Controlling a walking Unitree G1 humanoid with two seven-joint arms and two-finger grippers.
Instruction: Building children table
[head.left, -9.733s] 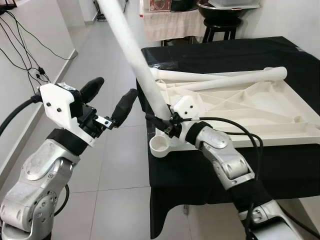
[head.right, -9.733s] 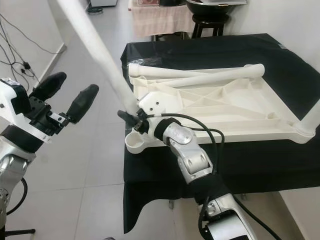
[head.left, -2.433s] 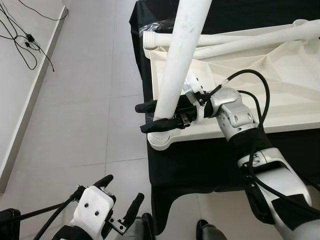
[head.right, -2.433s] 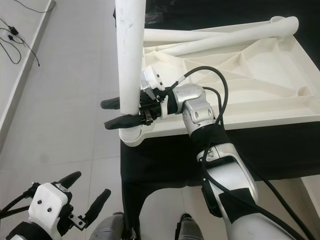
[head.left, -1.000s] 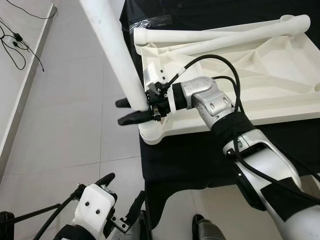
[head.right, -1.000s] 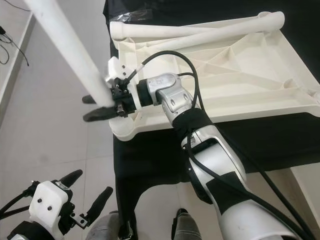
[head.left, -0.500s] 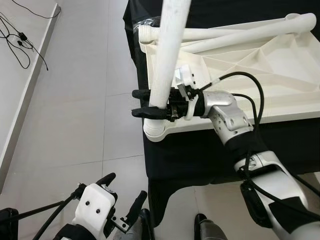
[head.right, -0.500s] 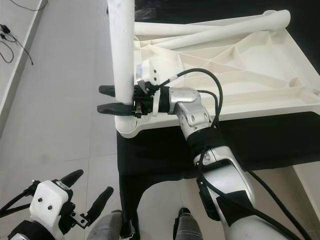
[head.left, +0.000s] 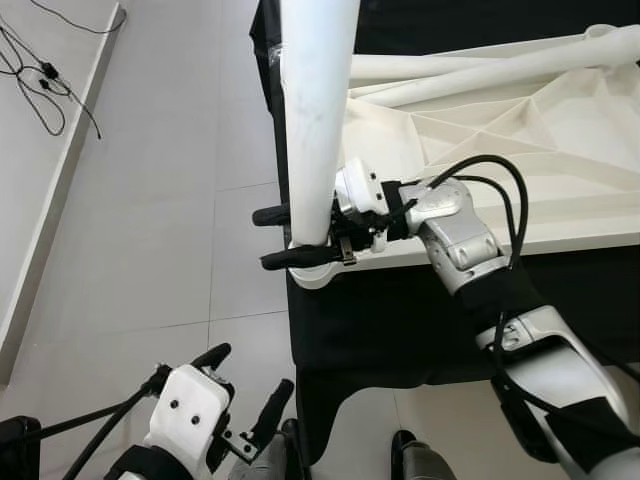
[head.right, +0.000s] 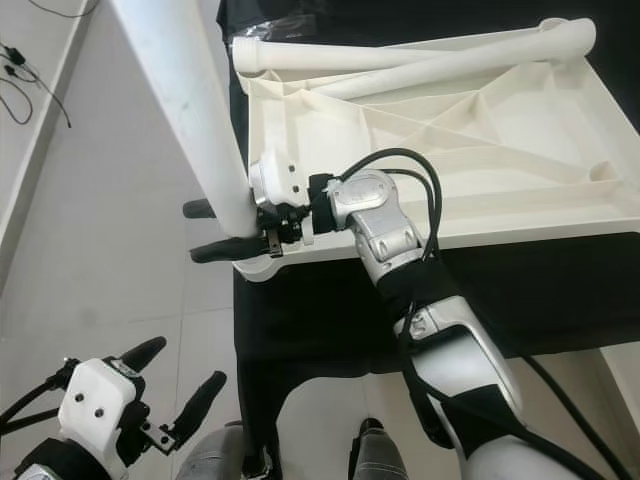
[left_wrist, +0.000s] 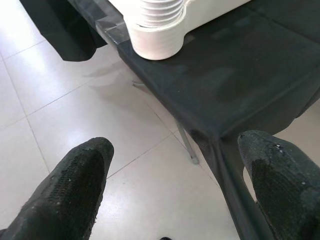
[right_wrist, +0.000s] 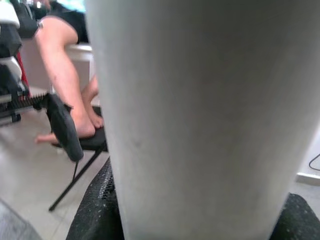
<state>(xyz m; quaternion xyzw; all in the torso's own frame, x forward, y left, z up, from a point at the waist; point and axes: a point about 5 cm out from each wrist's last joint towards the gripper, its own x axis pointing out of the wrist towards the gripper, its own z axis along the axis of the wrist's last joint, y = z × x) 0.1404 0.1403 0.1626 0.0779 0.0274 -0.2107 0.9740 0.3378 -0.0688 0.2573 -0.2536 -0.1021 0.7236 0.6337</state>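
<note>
**Leg upright at the corner socket**

The right end effector (head.left: 300, 237) is clamped on the white leg (head.left: 318, 110), one black finger on each side of it, close to its lower end. The leg's foot sits at the round socket (left_wrist: 156, 31) on the tabletop's (head.right: 480, 130) near-left corner, at about 9 o'clock from the right wrist. The tabletop lies upside down, ribs showing, on the black-draped worktop (head.right: 330, 330), with two more legs (head.right: 400, 58) lying across its far edge at 12 o'clock.

Half a second ago the leg stood nearly straight in the head views; earlier it slanted hard away toward 11 o'clock, its foot clearly off the socket. Now it leans only a little in the right eye view and its foot has come down to the socket rim. The left wrist view shows a ribbed white end sitting in the socket, which suggests the leg has begun to seat, though how deep it has gone I cannot tell. That reads as the first leg nearly in, with the others yet to fit.

The left end effector (left_wrist: 175, 185) hangs low at 7 o'clock, over the tiled floor (head.left: 150, 200), fingers spread wide and gripping nothing.
</note>
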